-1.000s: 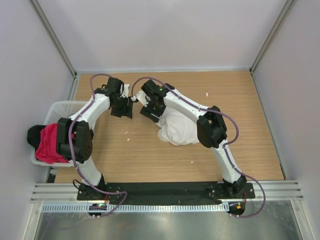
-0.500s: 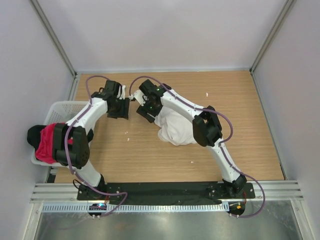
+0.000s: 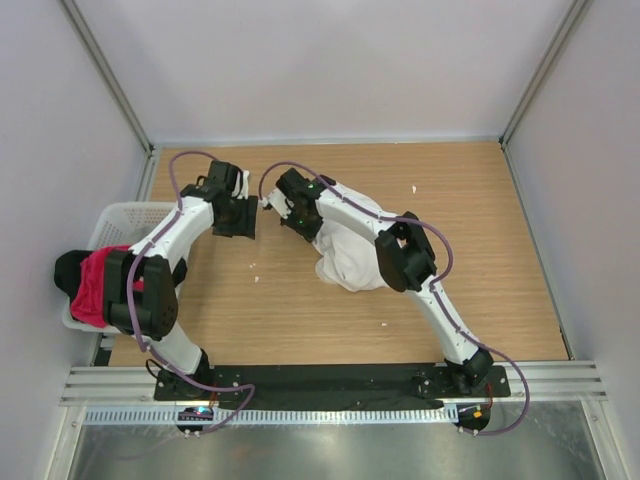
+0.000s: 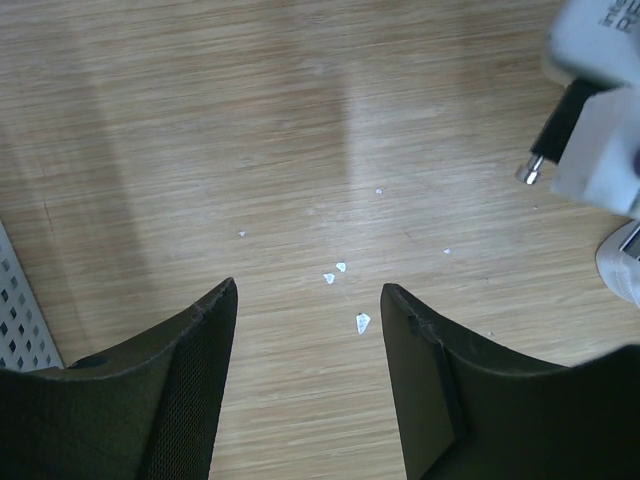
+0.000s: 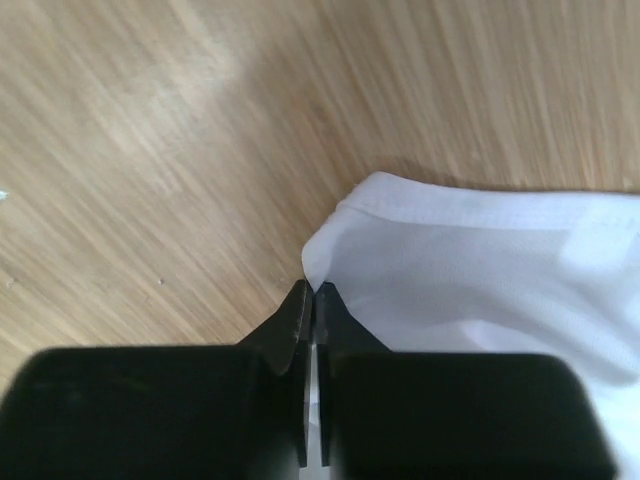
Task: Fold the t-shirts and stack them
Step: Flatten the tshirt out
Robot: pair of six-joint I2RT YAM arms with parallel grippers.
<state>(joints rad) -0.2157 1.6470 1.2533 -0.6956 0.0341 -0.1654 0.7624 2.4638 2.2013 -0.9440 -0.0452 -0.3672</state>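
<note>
The right hand [image 5: 312, 292], spread a second ago, has pinched shut on an edge of the crumpled white cloth t-shirt [image 5: 470, 270], which lies mid wooden tabletop [image 3: 480, 250]; the left hand [image 4: 308, 292], at its 9 o'clock, hangs spread and empty, shifted slightly away; the right arm covers part of that shirt; at the tabletop's 9 o'clock a white plastic lattice basket [image 3: 125, 215] carries one pink-red t-shirt [image 3: 92, 285] and one black t-shirt [image 3: 68, 270], both partly hidden by the left arm; three shirts, one basket.

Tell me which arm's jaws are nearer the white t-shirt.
Right. The right arm has its jaws shut on an edge of the white t-shirt; the left arm holds its jaws open above the table, left of the shirt and clear of it.
</note>
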